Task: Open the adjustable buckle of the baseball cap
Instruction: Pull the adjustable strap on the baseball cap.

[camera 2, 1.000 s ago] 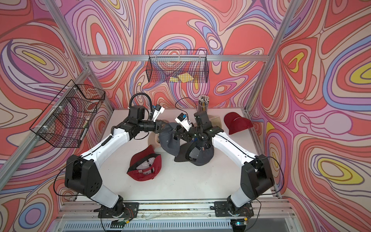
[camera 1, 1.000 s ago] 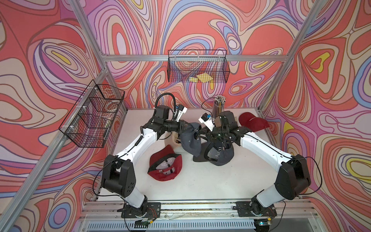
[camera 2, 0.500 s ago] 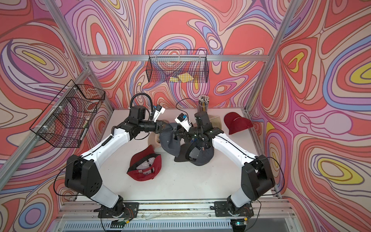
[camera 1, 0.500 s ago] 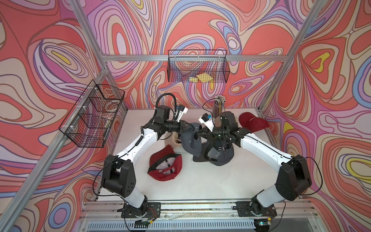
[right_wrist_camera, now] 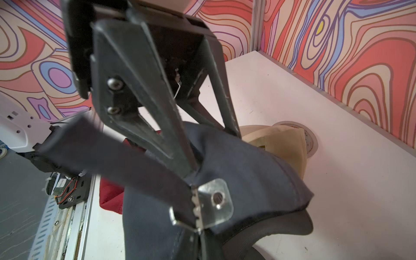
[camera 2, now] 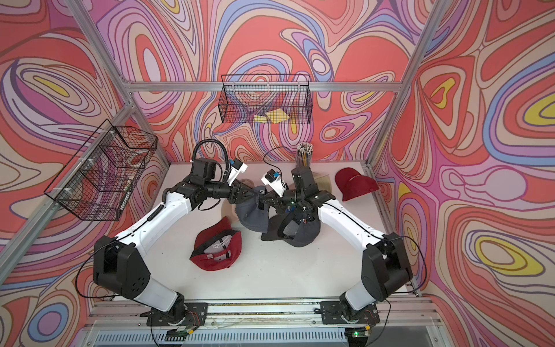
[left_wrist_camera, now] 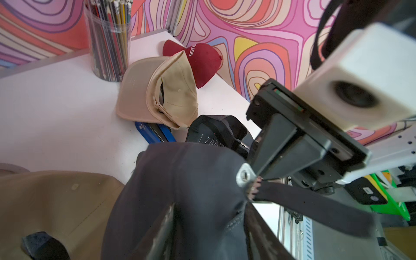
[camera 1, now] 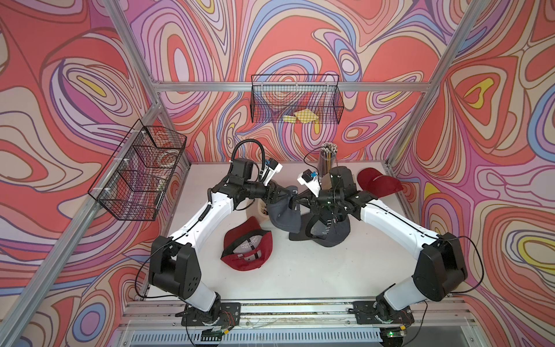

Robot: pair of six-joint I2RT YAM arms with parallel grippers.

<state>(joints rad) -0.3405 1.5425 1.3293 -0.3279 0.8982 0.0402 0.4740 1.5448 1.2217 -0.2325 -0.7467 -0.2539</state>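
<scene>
Just past the middle of the white table (camera 1: 300, 270), toward 12 o'clock, both arms meet tip to tip at a grey cap (camera 1: 283, 216), which hangs lifted off the surface between them.

From its base at 7 o'clock the left arm rises with its white forearm slanting toward 1 o'clock. The wrist then bends so that the left gripper (right_wrist_camera: 213, 153) points toward 3 o'clock. Its jaws stand partly apart, astride the cap's rear fabric. One finger (right_wrist_camera: 146, 101) touches the cloth right beside the buckle (right_wrist_camera: 213, 200), and its mate sits behind the fold. Whether they press the cloth I cannot tell.

The right arm mirrors this from 5 o'clock, forearm slanting toward 10 o'clock, with the right gripper (left_wrist_camera: 255, 176) pointing toward 9 o'clock. Its jaws are closed narrow, pinching the silver buckle at its edge. The buckle's toothed edge shows against the dark strap (right_wrist_camera: 112, 155), which runs out of it, blurred.

Another grey cap (camera 1: 330, 234) lies on the table beneath the right wrist. A red cap (camera 1: 247, 248) lies at 7 o'clock of the held one.
</scene>
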